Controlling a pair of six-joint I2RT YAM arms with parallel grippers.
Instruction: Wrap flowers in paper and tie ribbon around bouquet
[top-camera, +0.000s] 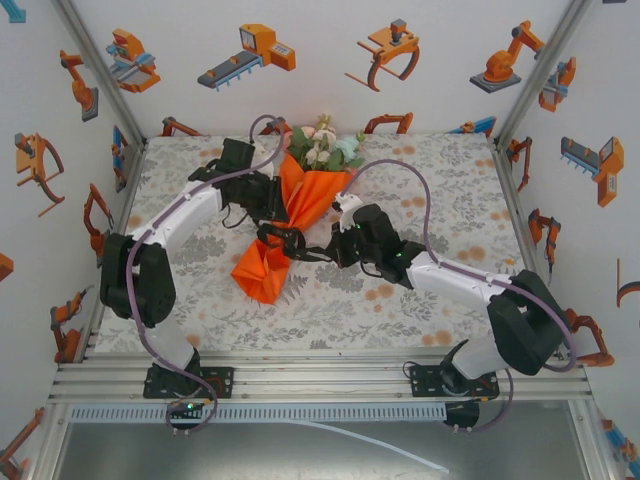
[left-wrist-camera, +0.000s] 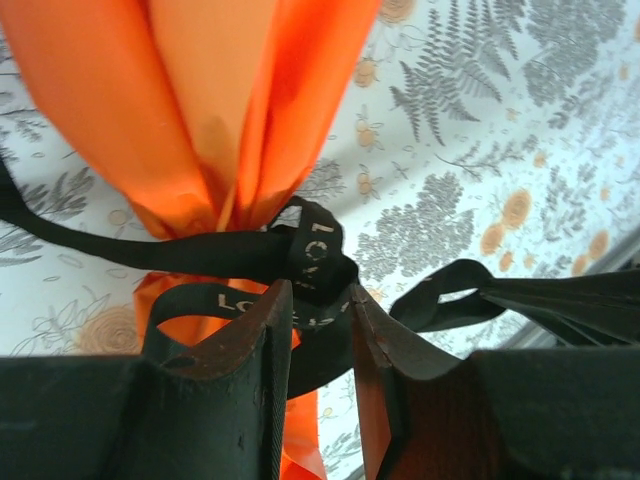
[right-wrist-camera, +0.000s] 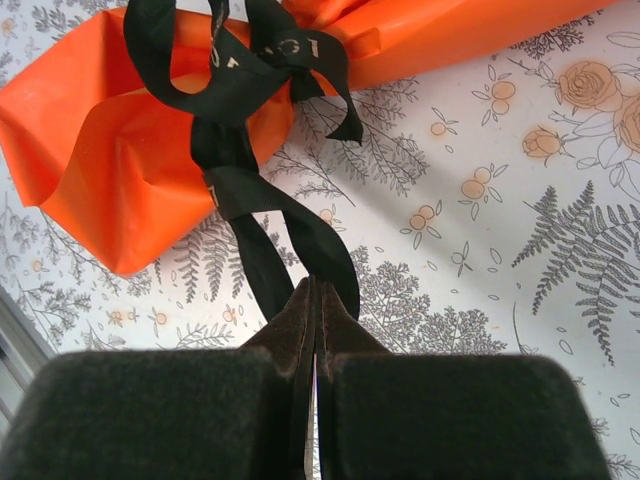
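The bouquet (top-camera: 305, 200), pink-and-white flowers (top-camera: 322, 148) coned in bright orange paper (top-camera: 262, 270), lies mid-frame. The right hand (right-wrist-camera: 316, 290) pinches a tail of the narrow black lettered ribbon (right-wrist-camera: 232, 190); the left hand (left-wrist-camera: 322, 300) stands slightly spread at the knot (left-wrist-camera: 315, 255). Pull steadily, keeping the knot at the cone's waist.

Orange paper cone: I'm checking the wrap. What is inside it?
Artificial pink, white and pale green flowers poke from the top of the orange paper cone; their stems inside are covered.

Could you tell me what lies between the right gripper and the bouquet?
The ribbon, pinched in the right gripper, runs up to the bouquet; right wrist view.
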